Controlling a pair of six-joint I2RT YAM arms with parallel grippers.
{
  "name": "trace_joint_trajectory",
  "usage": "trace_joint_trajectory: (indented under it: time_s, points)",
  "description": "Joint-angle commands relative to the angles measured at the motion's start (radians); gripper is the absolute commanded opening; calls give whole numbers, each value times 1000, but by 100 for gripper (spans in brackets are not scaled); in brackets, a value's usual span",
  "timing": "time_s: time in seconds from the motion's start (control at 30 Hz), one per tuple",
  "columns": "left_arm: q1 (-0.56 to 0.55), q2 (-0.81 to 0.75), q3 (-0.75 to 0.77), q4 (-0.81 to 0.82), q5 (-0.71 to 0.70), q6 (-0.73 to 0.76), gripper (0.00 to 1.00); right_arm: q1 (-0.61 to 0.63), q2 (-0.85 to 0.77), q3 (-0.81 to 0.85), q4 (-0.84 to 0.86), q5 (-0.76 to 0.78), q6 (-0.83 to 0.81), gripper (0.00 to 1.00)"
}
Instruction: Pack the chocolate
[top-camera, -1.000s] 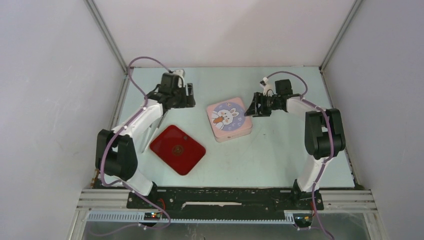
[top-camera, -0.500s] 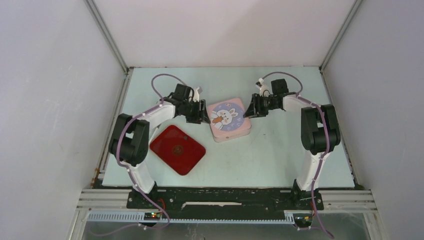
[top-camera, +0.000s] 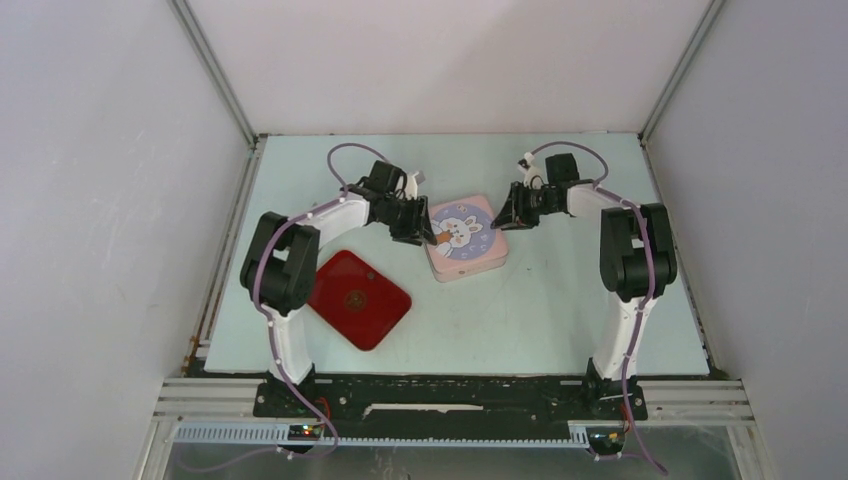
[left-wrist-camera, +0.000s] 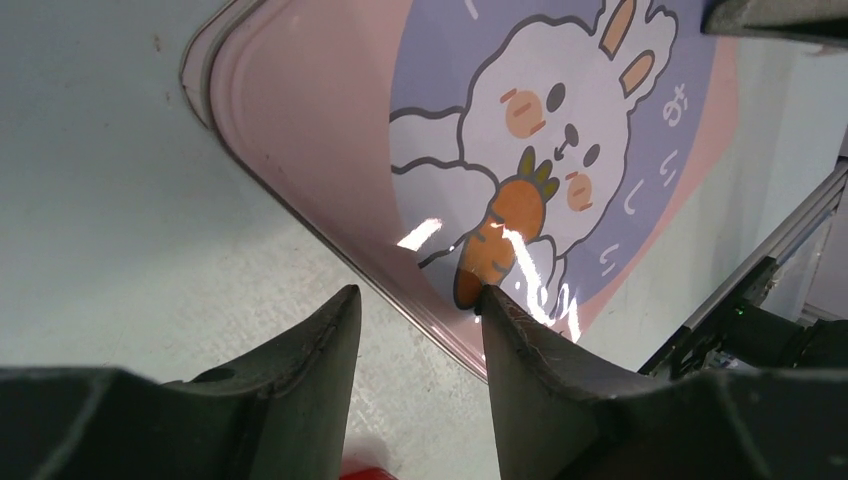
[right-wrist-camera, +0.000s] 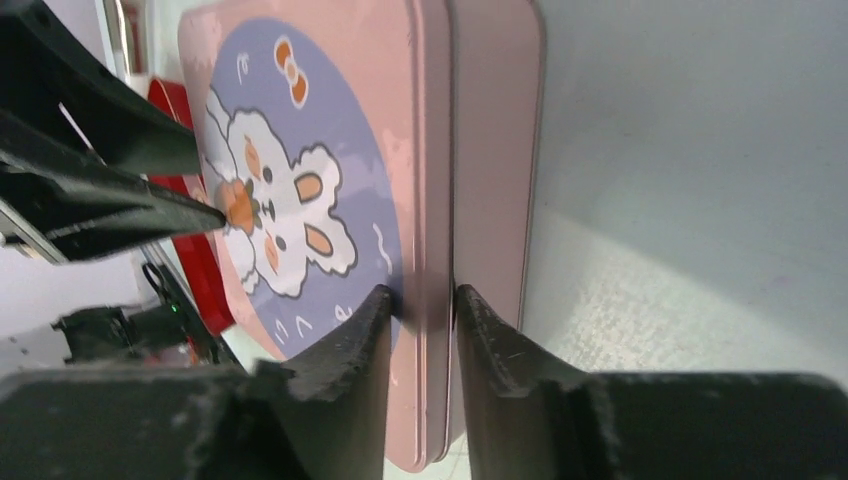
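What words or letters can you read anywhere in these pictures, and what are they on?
"おいしい": pale letters beside the rabbit on the pink tin lid; the last one is faint, so it is less sure.
Gold mark in the middle of the red tray: too small to read.
No other writing shows.

Plenty of bare counter (top-camera: 570, 300) near and to the right of the pink tin (top-camera: 468, 245), free for a pass. Crowded at the tin itself: left pincer (left-wrist-camera: 418, 305) astride its left edge, jaws apart; right pincer (right-wrist-camera: 420, 300) astride the lid rim on the far right side. Blocked at near left by a red tray (top-camera: 356, 298). Hemmed in by walls (top-camera: 450, 60) left, right and behind.
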Motion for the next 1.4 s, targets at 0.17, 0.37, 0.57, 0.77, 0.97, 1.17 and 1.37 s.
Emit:
trace_joint_trajectory:
  time_s: [0.17,0.37,0.57,0.77,0.97,1.17,1.37]
  points:
    - [-16,10,46,-58,-122,45,55,28,61,-51,-50,254,108,28]
    - [30,-158,-23,-53,-264,107,57,19,-119,-49,-23,214,17,50]
    - [39,-239,-53,81,-216,132,55,46,-181,16,-14,224,-50,53]
    - [48,-166,-78,322,82,-1,22,64,-29,161,-37,6,-64,5]
    - [68,-35,-64,432,189,-150,5,46,145,303,18,-133,42,0]
    - [76,91,-10,322,130,-167,4,58,315,397,-64,-62,76,0]
    - [79,68,9,318,135,-152,4,55,233,351,-35,-92,55,0]
